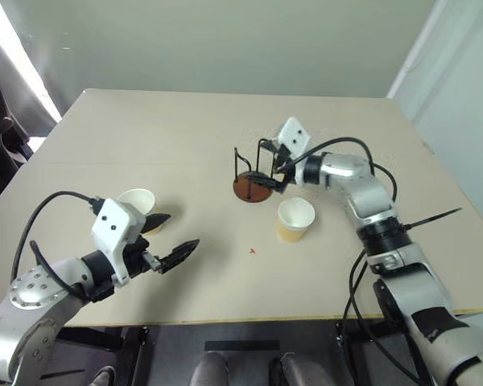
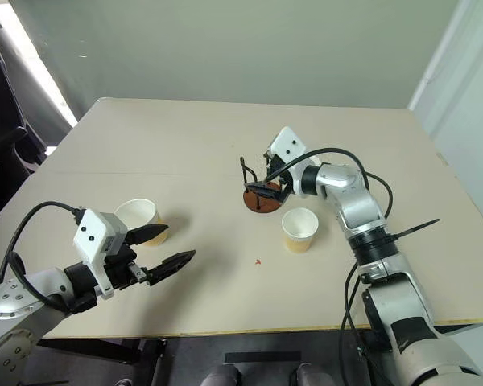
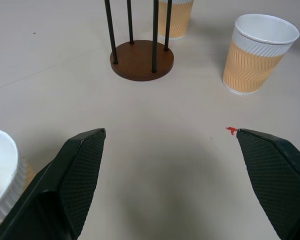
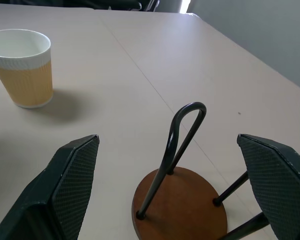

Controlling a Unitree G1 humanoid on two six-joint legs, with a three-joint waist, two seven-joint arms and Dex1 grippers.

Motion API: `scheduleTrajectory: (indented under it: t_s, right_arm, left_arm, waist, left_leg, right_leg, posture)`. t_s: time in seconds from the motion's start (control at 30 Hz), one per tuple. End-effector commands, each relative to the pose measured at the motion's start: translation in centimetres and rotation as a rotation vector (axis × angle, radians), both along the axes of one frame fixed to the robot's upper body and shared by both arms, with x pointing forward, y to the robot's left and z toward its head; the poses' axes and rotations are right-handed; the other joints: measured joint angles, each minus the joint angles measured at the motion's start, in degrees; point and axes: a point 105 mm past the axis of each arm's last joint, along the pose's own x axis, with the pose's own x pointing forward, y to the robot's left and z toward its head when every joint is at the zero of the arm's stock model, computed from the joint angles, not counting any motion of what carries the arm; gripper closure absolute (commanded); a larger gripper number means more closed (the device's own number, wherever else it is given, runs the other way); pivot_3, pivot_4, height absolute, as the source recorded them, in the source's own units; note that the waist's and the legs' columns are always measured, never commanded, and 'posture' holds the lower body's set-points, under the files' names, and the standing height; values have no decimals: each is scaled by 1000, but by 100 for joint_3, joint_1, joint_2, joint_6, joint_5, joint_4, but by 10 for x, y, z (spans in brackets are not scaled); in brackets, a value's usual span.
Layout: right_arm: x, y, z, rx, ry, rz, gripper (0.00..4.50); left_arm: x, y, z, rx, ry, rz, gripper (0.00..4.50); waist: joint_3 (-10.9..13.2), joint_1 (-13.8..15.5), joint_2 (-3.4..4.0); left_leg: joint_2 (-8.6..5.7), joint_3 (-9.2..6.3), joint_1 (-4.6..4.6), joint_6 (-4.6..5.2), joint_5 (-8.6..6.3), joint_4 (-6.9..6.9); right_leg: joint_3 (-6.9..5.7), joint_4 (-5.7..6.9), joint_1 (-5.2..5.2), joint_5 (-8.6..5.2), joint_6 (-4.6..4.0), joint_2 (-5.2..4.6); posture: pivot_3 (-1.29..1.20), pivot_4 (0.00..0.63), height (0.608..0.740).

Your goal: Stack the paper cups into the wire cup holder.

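The wire cup holder (image 1: 251, 187), a reddish-brown disc with thin black wire loops, stands mid-table. My right gripper (image 1: 268, 169) is open right at it; in the right wrist view the wire loop (image 4: 182, 135) and the disc rise between the spread fingers. One paper cup (image 1: 295, 219) stands upright just in front of the holder, toward my right. A second cup (image 1: 137, 203) stands upright beside the far finger of my left gripper (image 1: 173, 237), which is open and holds nothing. A third cup (image 3: 175, 17) shows behind the holder in the left wrist view.
The tan table (image 1: 177, 137) reaches to a pale wall behind. A small red mark (image 1: 252, 251) lies between the grippers. The front edge (image 1: 249, 320) runs just below my arms. A dark chair (image 1: 0, 137) stands off the table's left side.
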Motion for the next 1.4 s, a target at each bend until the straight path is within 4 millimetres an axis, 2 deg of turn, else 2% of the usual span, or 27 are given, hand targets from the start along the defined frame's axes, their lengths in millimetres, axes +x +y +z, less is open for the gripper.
scheduleTrajectory:
  t_s: [0.03, 0.37, 0.4, 0.47, 0.73, 0.8, 0.97, 1.1, 1.4]
  right_arm:
    - [5, 4, 3, -22, -10, -38, 0]
    - [19, 12, -10, -44, 27, -121, 0]
    - [21, 13, -10, -41, 28, -132, 182]
    - [23, 12, -10, -38, 28, -146, 604]
    - [23, 13, -5, -28, 15, -128, 3610]
    - [13, 18, 3, 1, -11, -44, 4356]
    - [-17, 21, 25, 58, -75, 155, 4435]
    - [-42, 16, 29, 51, -79, 299, 4435]
    - [-92, -1, 7, -94, 14, 580, 4435]
  left_arm:
    - [-2, -2, 9, 14, -49, -4, 26]
    - [-4, -2, 8, 12, -47, 3, 26]
    - [-4, -2, 8, 12, -47, 4, 3]
    - [-5, -1, 8, 13, -49, 7, 0]
    - [-5, 0, 9, 11, -52, 9, 0]
    - [-6, 0, 10, 10, -53, 3, 0]
    - [-12, -6, 12, 5, -43, -60, 0]
    - [-22, -11, 8, 55, 6, -150, 0]
    - [-44, 0, -28, 326, 202, -309, 0]
  waist:
    - [0, -5, 0]
    - [0, -17, 0]
    - [0, -18, 0]
    - [0, -19, 0]
    - [0, -16, 0]
    - [0, -19, 0]
    - [0, -18, 0]
    - [0, -17, -1]
    - [-3, -30, -5]
  left_leg:
    - [1, 1, 1, 0, 0, 0]
    - [3, 7, 3, -1, 0, -1]
    - [3, 8, 2, -1, 0, -1]
    - [3, 8, 2, -1, 0, -2]
    - [3, 9, 1, -2, -1, -2]
    - [3, 10, 1, -2, -1, -2]
    - [-1, 15, -2, -6, -3, -2]
    - [-5, 25, -3, -9, -4, -1]
    - [-12, 38, 5, -9, -4, 4]
  right_leg:
    - [1, 1, 0, 0, 0, 0]
    - [6, 22, -15, -6, -9, 1]
    - [8, 22, -16, -6, -9, 1]
    - [9, 22, -17, -6, -10, 1]
    - [10, 22, -18, -6, -10, 1]
    - [10, 22, -18, -6, -10, 1]
    - [10, 21, -21, -7, -12, 3]
    - [10, 19, -19, -7, -12, 6]
    - [22, 19, -9, -8, -13, 22]
  posture:
    - [0, 150, 740]
    - [0, 150, 740]
    - [0, 150, 740]
    - [0, 150, 740]
    - [0, 150, 740]
    - [0, 150, 740]
    - [0, 150, 740]
    - [0, 150, 740]
    - [0, 150, 740]
